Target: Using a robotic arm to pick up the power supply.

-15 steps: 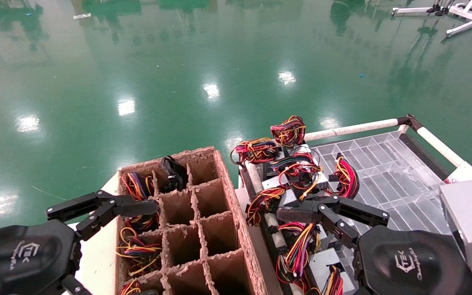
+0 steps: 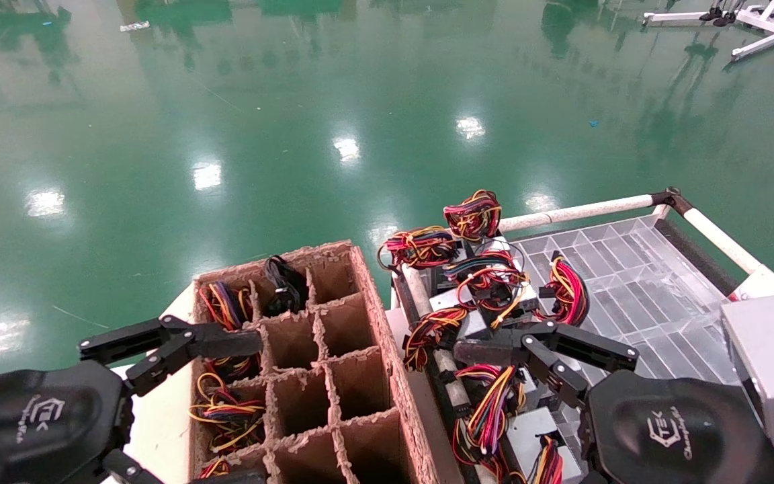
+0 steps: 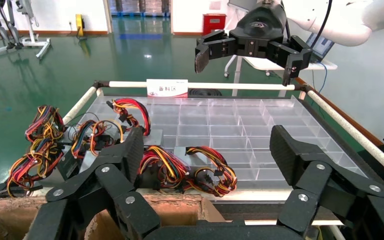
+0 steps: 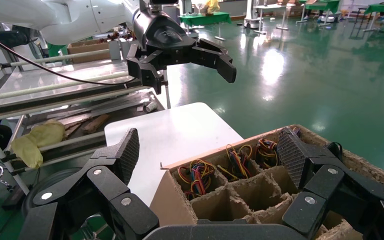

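Hovering right pincer (image 2: pixel 535 346): fingers spread wide apart, nothing between them. It hangs over the near-left part of the clear tray, above the pile of grey units w/ coloured wires.
Right robotic arm (image 3: pixel 345 22): white shell w/ a thin black cable along it, seen from the left wrist cam; it comes in above the tray's far rail.
Left pincer (image 2: pixel 172 343): also wide apart and holding nothing. It sits above the left edge of the cardboard box, fingertips reaching over the left column of cells.
Power supply (image 2: pixel 284 286): only its black cable bundle shows, sticking up out of the middle cell in the box's far row. Its metal body is hidden down in the cell. It is well apart from the right pincer and nearer the left one, touched by neither.
Cardboard box (image 2: pixel 387 349): brown, w/ dividers making a grid of cells. Left-column cells hold red/yellow/orange wire bundles; most other cells look bare.
Tabletop (image 4: pixel 180 135): white, and the box sits on it.
Clear tray (image 2: pixel 629 282): gridded plastic w/ white padded rails, just beside the box on the robot's right.
Coloured-wire units (image 2: pixel 488 282): heaped at the tray's left side, some bundles hanging over the rail.
Floor (image 2: pixel 226 134): glossy green, all round.
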You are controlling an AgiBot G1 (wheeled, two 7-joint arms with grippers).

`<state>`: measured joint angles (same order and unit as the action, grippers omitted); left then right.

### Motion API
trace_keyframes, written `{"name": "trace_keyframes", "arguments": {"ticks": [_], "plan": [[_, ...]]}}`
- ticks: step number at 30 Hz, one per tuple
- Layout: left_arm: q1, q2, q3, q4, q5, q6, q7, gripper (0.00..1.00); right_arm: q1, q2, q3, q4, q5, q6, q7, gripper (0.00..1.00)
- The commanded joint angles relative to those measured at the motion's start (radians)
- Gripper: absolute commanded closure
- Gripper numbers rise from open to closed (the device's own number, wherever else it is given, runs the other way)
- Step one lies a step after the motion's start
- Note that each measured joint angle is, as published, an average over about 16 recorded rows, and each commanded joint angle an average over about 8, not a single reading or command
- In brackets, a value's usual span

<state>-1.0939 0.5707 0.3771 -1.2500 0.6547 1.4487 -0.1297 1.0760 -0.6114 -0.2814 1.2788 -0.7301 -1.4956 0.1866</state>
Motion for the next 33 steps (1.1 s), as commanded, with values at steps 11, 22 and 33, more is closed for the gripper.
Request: {"name": "trace_keyframes", "arguments": {"ticks": [11,22,33], "plan": [[0.0,0.0,0.0,0.0,0.0,0.0,0.0,1.0,0.0,0.0,0.0,0.0,0.0,0.0,0.0,0.0],[0.0,0.0,0.0,0.0,0.0,0.0,0.0,1.0,0.0,0.0,0.0,0.001,0.0,0.0,0.0,0.0],[0.0,0.0,0.0,0.0,0.0,0.0,0.0,1.0,0.022,-0.045,-0.032,-0.034,-0.059,0.043,0.007,0.0]]}}
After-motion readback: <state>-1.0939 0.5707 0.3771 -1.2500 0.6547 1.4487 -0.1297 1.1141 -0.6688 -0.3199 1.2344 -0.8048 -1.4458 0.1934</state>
